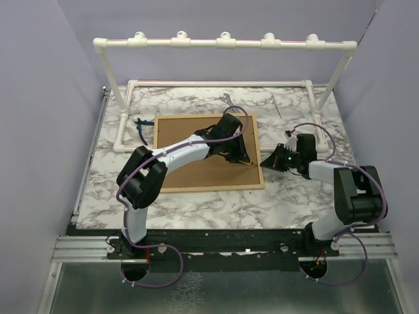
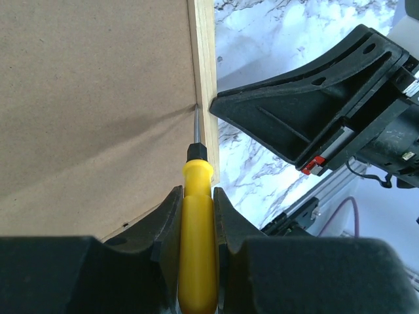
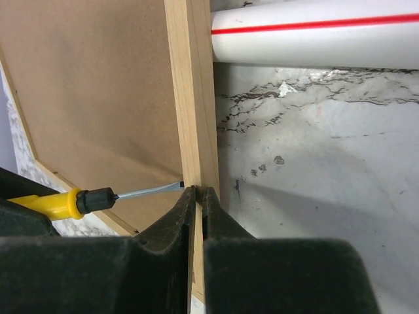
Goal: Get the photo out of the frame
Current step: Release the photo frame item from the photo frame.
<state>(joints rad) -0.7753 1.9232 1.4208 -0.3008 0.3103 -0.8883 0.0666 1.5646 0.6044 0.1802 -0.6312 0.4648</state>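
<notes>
The two arms stand at the near edge of the table (image 1: 196, 203), which has a marble pattern. The left arm (image 1: 170, 154) reaches far and to the right, over the frame (image 1: 190, 140). The right arm (image 1: 340, 180) bends toward the left. The frame lies flat about the middle of the table, a little closer to the left edge. Its brown back is up, so the front side is hidden.

The left end effector (image 2: 196, 196) is closed around the yellow handle of a screwdriver (image 2: 196, 229) and holds it low over the back. The thin metal blade points at the seam where the brown back meets the light wood edging. This is on the frame side that faces the right edge of the table, toward its near end. The tip is at this seam, and the back shows a soft shadow there.

The right end effector (image 3: 198, 196) is on the same side of the frame. Its two fingers are shut together, their tips against the outer side of the wood edging, right next to the blade tip.

Beyond the frame, along the far edge, stands a white pipe rack (image 1: 222, 43); one of its pipes carries a red line. Toward the left edge, a small dark and blue thing (image 1: 141, 127) lies beside the frame; I cannot tell what it is.
</notes>
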